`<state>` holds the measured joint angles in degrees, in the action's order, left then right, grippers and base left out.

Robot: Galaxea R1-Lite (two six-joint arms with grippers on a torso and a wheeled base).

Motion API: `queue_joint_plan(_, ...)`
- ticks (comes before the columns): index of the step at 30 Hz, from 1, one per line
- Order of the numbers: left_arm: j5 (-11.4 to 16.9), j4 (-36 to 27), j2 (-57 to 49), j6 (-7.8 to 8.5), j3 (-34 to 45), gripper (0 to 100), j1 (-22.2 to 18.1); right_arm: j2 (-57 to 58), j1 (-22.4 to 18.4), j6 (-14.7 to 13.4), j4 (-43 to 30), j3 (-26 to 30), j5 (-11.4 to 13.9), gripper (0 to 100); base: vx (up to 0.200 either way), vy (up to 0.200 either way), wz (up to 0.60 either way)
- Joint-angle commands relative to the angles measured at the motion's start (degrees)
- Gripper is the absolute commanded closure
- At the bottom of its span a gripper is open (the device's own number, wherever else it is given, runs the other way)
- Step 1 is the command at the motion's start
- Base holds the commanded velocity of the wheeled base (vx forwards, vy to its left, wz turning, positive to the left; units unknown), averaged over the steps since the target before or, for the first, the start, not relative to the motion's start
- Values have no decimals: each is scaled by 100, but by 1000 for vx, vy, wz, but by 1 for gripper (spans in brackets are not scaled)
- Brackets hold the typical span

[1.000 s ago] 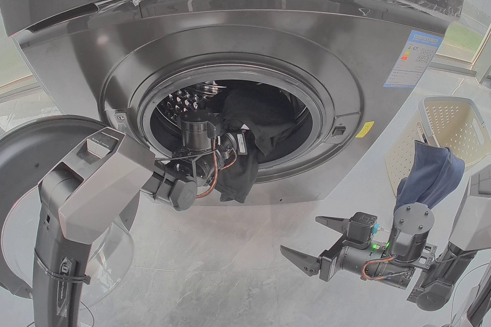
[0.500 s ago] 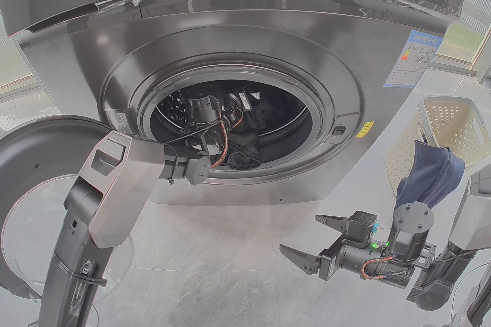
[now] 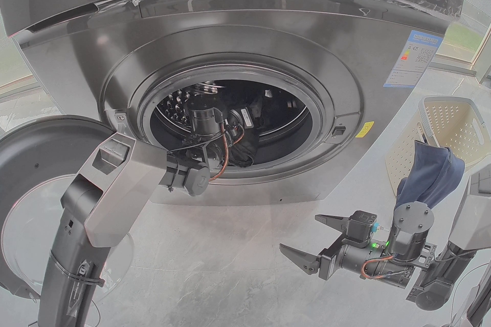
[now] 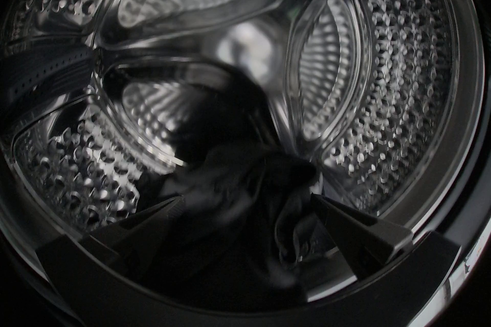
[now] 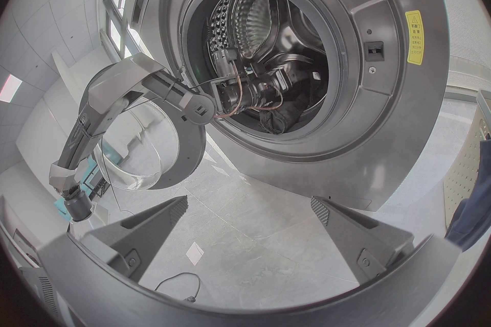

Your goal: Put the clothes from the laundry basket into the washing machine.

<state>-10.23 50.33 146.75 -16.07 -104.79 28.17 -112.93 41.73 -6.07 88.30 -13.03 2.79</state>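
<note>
Grey floor (image 3: 220,256) lies under the spread right end effector (image 3: 299,234); left end effector (image 4: 246,199) (also spread) within the drum (image 4: 409,62).

Washing machine (image 3: 245,31): dark gunmetal grey, glossy shell. Drum (image 4: 404,67): bright silver, embossed all over with small dimples and holes. Black garment (image 4: 230,190) in the drum: plain, no pattern discernible. Laundry basket (image 3: 452,126): cream, walls pierced with rows of small holes. Navy garment (image 3: 432,174) at the basket: solid dark blue. Label (image 3: 420,59): blue and white. Sticker (image 3: 364,129): yellow. Floor (image 3: 230,261): pale grey, faint marbled veining. Cable (image 3: 225,154): orange.
</note>
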Motion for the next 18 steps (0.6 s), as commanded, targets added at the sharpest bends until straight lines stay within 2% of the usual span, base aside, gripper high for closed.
queue_joint_plan(1,223,-349,-876,16,1268,0,110,-27,11,1,3,2,2,0,0,0,0)
queue_joint_plan(4,328,-516,-876,42,1400,0,110,-36,11,1,3,2,2,0,0,0,0)
queue_joint_plan(8,337,-604,-700,95,1418,0,101,-36,11,1,3,2,2,0,0,0,0)
queue_joint_plan(9,337,-648,-621,148,1391,100,101,-36,11,1,3,2,2,0,0,0,0)
queue_joint_plan(11,346,-692,-533,253,1338,100,92,-45,11,1,3,-6,2,0,0,0,0)
queue_joint_plan(13,372,-692,-446,271,1198,100,92,-36,11,1,3,-24,2,0,0,0,0)
queue_joint_plan(17,381,-648,-314,200,635,100,92,-36,11,1,3,-33,2,0,0,0,0)
queue_joint_plan(18,372,-630,-252,130,407,100,92,-36,11,1,3,-33,2,0,0,0,0)
